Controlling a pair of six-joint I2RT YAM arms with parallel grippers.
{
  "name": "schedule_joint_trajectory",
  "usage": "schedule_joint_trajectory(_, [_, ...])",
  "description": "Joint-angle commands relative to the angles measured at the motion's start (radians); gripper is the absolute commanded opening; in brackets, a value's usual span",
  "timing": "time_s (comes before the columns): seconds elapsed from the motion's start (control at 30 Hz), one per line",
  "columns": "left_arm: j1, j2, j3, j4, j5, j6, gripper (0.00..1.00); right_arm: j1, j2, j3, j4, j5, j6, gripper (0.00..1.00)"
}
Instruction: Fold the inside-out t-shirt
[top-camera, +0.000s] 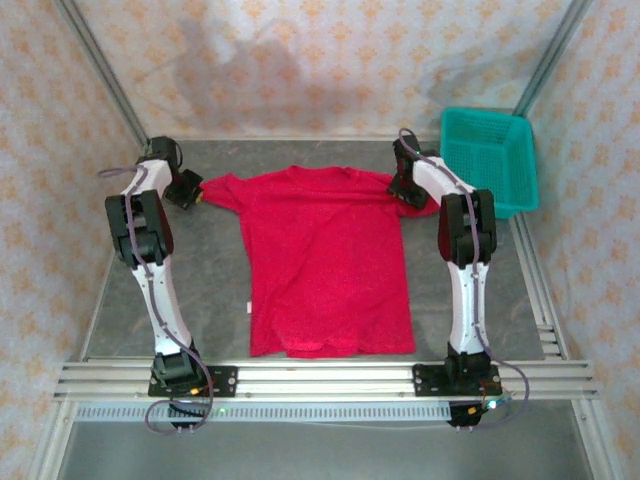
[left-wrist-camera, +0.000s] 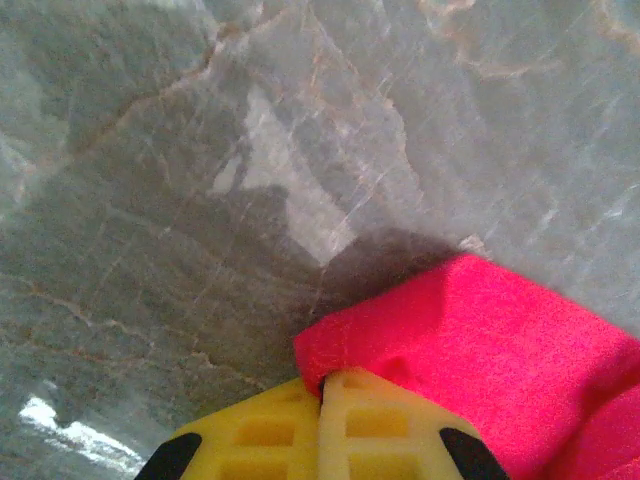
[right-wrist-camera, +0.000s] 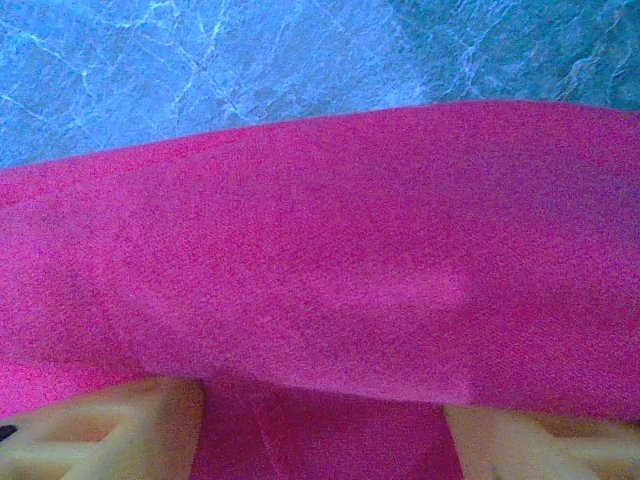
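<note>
Pinching a sleeve hem of crimson-red short-sleeved cloth t-shirt (top-camera: 325, 265), spread flat on grey marbled bench (top-camera: 215, 300), with left hand (left-wrist-camera: 322, 385) clamped; straddling the other sleeve with right hand (right-wrist-camera: 325, 415) agape, likely for folding inward.

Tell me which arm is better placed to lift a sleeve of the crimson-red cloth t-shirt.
Left. The left end effector is shut on a sleeve edge of the crimson-red cloth t-shirt; the right end effector stands open over the other sleeve.

Bright overhead light, soft shadows, wrist views blurred
</note>
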Motion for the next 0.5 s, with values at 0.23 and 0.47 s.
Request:
schedule_joint_trajectory(0.23, [-0.050, -0.213, -0.092, -0.067, -0.380, 0.003, 0.19, 0.019, -0.036, 0.068, -0.107, 0.017, 0.004, 0.67])
schedule_joint_trajectory(0.47, [-0.222, -0.406, -0.200, -0.015, -0.543, 0.066, 0.36, 0.066, -0.053, 0.180, -0.155, -0.011, -0.047, 0.68])
